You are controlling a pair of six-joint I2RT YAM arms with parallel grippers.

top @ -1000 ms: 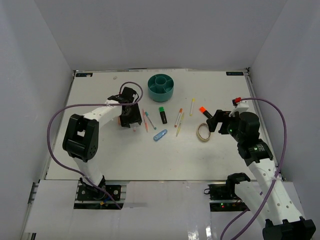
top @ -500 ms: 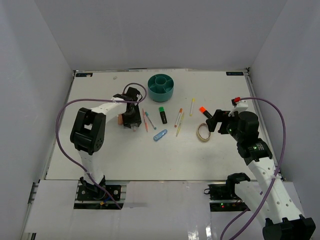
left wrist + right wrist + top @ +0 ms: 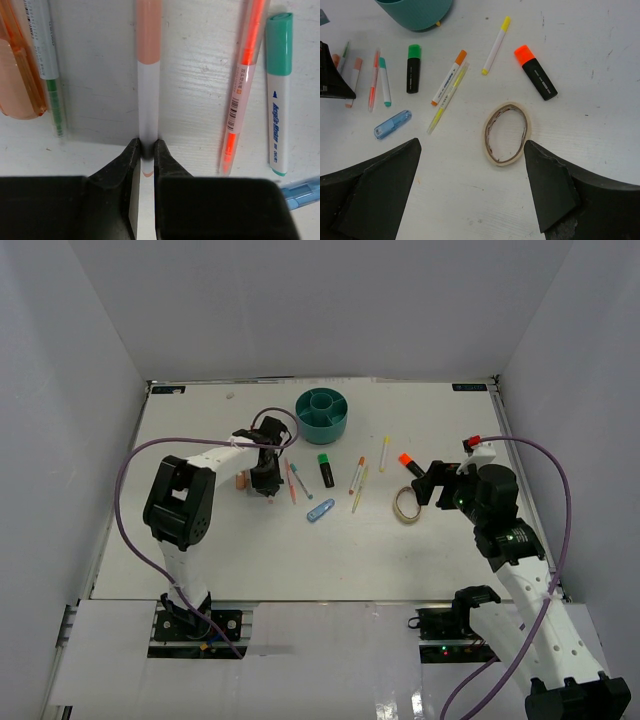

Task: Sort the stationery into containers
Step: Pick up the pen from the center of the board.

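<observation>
- Top external: the left gripper (image 3: 266,483) sits low, near-left of the round teal plastic organizer (image 3: 321,426).
- Left wrist: its jaws, wide a second ago, now pinch the thin white salmon-capped pen (image 3: 148,90); lifting seems next.
- Right wrist: the right gripper (image 3: 471,150) gapes empty, well apart from the organizer.

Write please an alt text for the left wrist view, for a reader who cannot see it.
The left pincer is closed on a white pen with a peach cap, lying on the white table. An orange pen and a teal-capped marker lie at picture right, a green-tipped pen at picture left.
</observation>
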